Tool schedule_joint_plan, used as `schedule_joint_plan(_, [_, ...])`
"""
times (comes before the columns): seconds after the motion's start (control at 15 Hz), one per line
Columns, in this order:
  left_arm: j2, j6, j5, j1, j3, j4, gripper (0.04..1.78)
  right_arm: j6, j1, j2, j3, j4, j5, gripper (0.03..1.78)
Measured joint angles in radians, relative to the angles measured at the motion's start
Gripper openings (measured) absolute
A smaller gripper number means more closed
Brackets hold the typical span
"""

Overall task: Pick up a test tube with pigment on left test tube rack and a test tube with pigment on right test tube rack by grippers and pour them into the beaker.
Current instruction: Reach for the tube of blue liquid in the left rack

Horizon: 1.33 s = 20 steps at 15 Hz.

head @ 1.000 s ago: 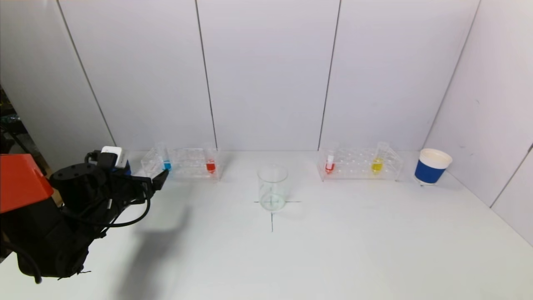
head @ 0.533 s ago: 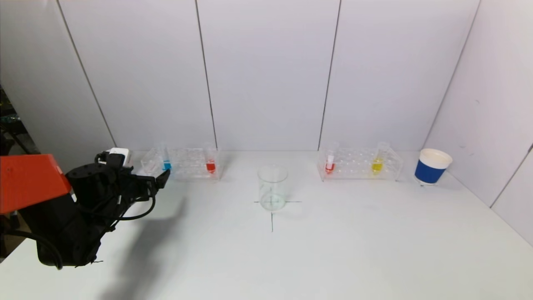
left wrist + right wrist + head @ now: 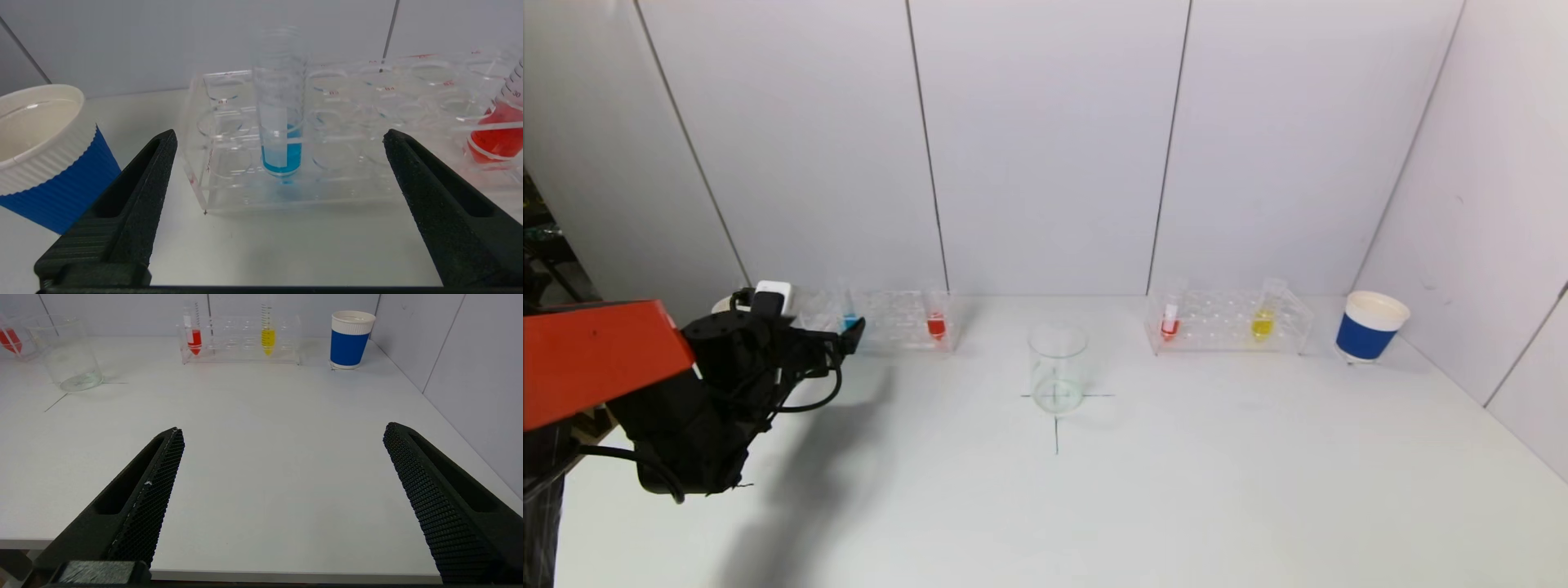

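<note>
Left gripper [image 3: 280, 139] spread wide before the blue tube [image 3: 281, 122] in the left rack [image 3: 245, 196], cup [image 3: 45, 151] beside; right gripper [image 3: 282, 433] spread, parked at the table [image 3: 261, 437] edge.

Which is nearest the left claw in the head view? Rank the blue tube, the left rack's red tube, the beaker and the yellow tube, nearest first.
From the open left claw:
1. Blue tube, left rack's near end, just ahead of the claw.
2. Red tube, same rack's other end.
3. Beaker, table centre.
4. Yellow tube, right rack.
</note>
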<state>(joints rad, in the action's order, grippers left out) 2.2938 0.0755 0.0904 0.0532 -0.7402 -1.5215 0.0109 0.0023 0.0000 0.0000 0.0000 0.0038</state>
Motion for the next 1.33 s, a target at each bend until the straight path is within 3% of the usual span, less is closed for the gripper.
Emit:
schedule_joint_plan(0.53, [0.052, 0.002, 0.005, -0.001, -0.123, 0.000, 1.76, 0.000, 0.000, 0.000, 0.000, 0.000, 0.000, 1.77])
schedule_joint_plan(1.33, [0.100, -0.004, -0.018, 0.000, -0.196, 0.000, 1.76, 0.000, 0.000, 0.000, 0.000, 0.000, 0.000, 1.77])
